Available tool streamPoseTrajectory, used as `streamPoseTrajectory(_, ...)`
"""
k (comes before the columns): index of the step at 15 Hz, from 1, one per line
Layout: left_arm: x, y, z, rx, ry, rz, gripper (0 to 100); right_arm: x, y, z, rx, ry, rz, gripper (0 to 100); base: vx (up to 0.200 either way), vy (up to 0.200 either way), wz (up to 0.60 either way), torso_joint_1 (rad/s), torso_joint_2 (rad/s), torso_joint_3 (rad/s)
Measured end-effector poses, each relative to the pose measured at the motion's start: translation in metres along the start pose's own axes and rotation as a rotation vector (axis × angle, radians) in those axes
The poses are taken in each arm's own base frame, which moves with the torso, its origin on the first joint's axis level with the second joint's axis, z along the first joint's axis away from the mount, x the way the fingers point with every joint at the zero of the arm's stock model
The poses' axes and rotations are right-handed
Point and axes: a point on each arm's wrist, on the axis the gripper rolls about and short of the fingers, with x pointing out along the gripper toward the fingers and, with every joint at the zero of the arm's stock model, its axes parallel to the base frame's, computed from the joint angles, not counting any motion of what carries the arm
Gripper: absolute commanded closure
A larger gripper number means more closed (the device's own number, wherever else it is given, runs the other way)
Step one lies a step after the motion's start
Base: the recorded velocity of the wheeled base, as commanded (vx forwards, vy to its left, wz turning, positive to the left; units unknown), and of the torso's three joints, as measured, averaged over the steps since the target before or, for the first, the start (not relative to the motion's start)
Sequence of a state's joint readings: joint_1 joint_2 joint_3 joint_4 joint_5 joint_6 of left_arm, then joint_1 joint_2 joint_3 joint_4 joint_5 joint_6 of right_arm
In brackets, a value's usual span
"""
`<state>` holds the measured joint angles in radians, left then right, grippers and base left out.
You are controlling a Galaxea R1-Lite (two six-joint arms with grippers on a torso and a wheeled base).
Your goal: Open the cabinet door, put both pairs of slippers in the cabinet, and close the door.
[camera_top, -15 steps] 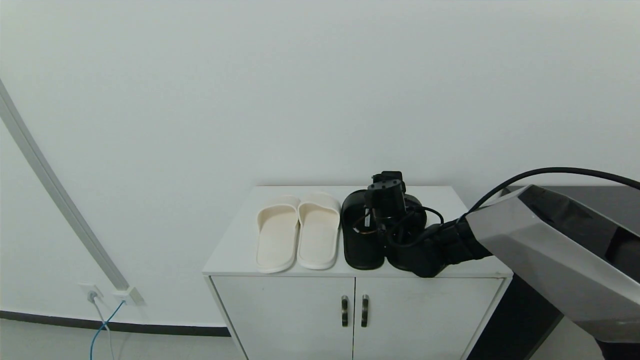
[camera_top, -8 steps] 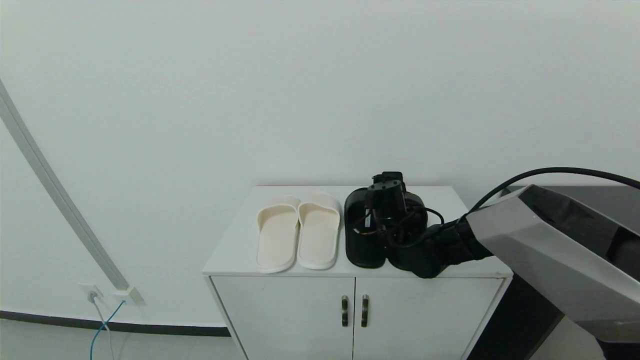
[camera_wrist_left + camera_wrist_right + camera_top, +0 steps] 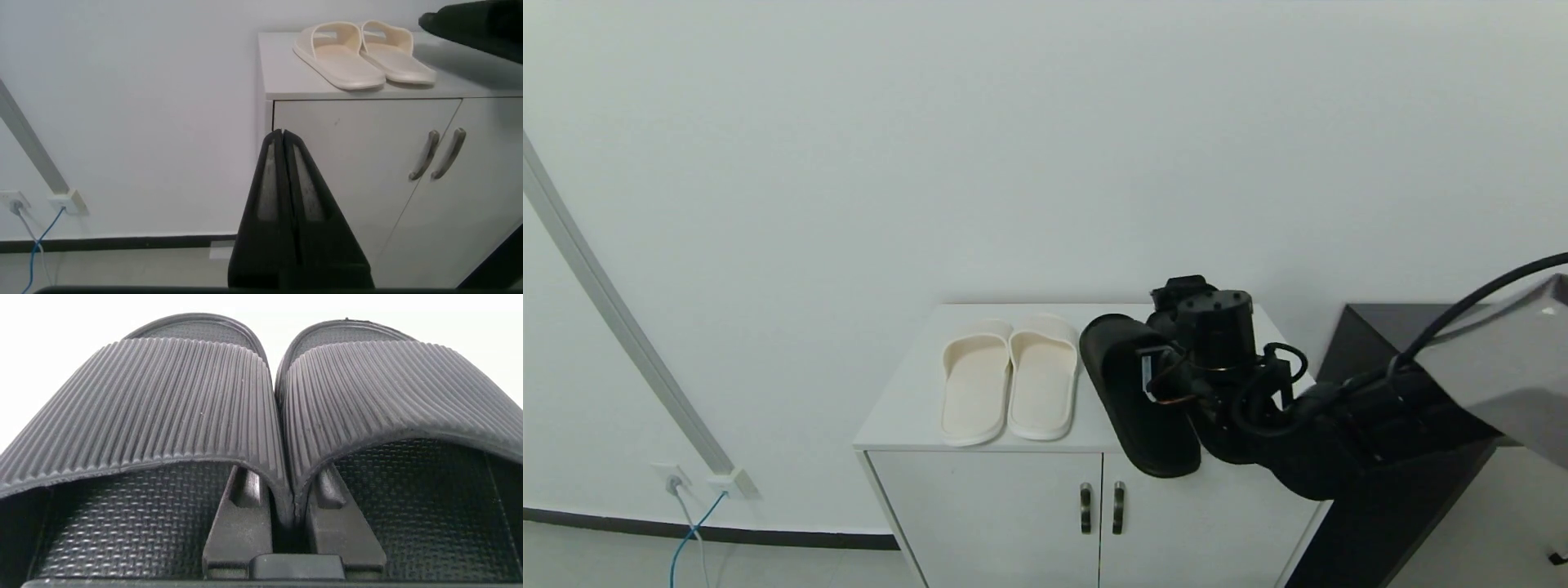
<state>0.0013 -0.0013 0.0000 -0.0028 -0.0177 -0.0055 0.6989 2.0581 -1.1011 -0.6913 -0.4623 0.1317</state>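
A pair of black slippers (image 3: 1135,392) hangs tilted over the front edge of the white cabinet (image 3: 907,400), heels out past the edge. My right gripper (image 3: 1156,371) is shut on them. In the right wrist view its fingers (image 3: 241,514) reach under the ribbed straps (image 3: 163,400) and pinch the two inner edges together. A pair of cream slippers (image 3: 1009,380) lies side by side on the cabinet top, left of the black pair. Both cabinet doors (image 3: 996,514) are closed, with two handles (image 3: 1102,508) at the middle. My left gripper (image 3: 282,204) is shut and empty, low and to the left of the cabinet (image 3: 343,139).
A wall stands right behind the cabinet. A slanted cable duct (image 3: 605,302) runs down to sockets and cables (image 3: 686,490) at the lower left. A dark block (image 3: 1372,327) stands against the cabinet's right side. Bare floor lies left of the cabinet.
My right arm has lifted the black slippers off the cabinet top and drawn them forward and to the right; they now tilt over the front edge. The cream pair has not moved.
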Motion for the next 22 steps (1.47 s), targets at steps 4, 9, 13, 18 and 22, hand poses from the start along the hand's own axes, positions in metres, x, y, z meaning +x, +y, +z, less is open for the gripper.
streamPoseTrajectory(4,0.000,0.000,0.000,0.003,0.000,0.000,100,-0.075,-0.015,0.002,-0.046,0.036,0.321,100,0.000,0.000,0.00,0.000,0.00,0.000)
streamPoseTrajectory(9,0.000,0.000,0.000,0.005,0.000,0.000,100,-0.142,-0.037,0.003,-0.123,0.012,0.623,100,0.000,0.000,0.00,0.000,0.00,0.000)
streamPoseTrajectory(13,0.000,0.000,0.000,0.003,0.000,0.001,100,-0.158,-0.046,-0.007,-0.307,-0.030,0.673,100,0.000,0.000,0.00,0.000,0.00,0.000)
streamPoseTrajectory(18,0.000,0.000,0.000,0.002,0.000,0.001,100,-0.161,-0.049,-0.015,-0.347,-0.046,0.699,100,-0.080,0.000,0.00,0.001,0.00,0.000)
streamPoseTrajectory(22,0.000,0.000,0.000,0.001,0.000,0.001,100,-0.159,-0.048,-0.018,-0.347,-0.031,0.701,100,-0.200,0.000,0.00,0.007,0.00,0.001)
